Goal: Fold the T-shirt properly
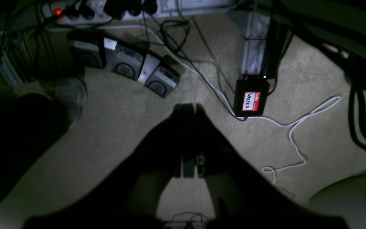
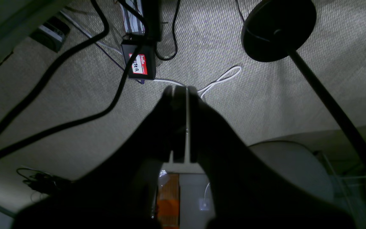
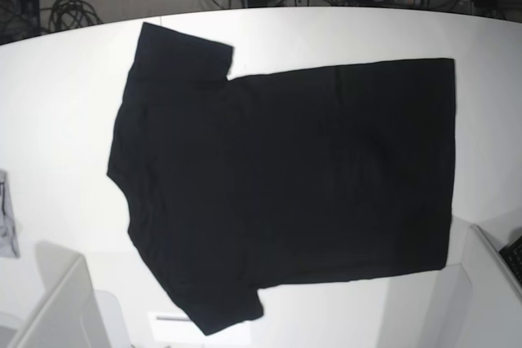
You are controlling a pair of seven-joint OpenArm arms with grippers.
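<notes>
Black cotton short-sleeved T-shirt [image 3: 285, 177] lay flat, plain side up, on the white table [image 3: 57, 103]. Left gripper [image 1: 187, 108] and right gripper [image 2: 179, 90] hung off-table, fingers pressed together, empty. We judged: pinch both sleeve-side corners evenly.

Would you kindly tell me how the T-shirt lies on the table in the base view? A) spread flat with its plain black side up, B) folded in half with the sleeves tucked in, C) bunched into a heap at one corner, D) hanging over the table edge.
A: the T-shirt lies spread out on the white table, both short sleeves out, plain black, no fold made yet.
</notes>
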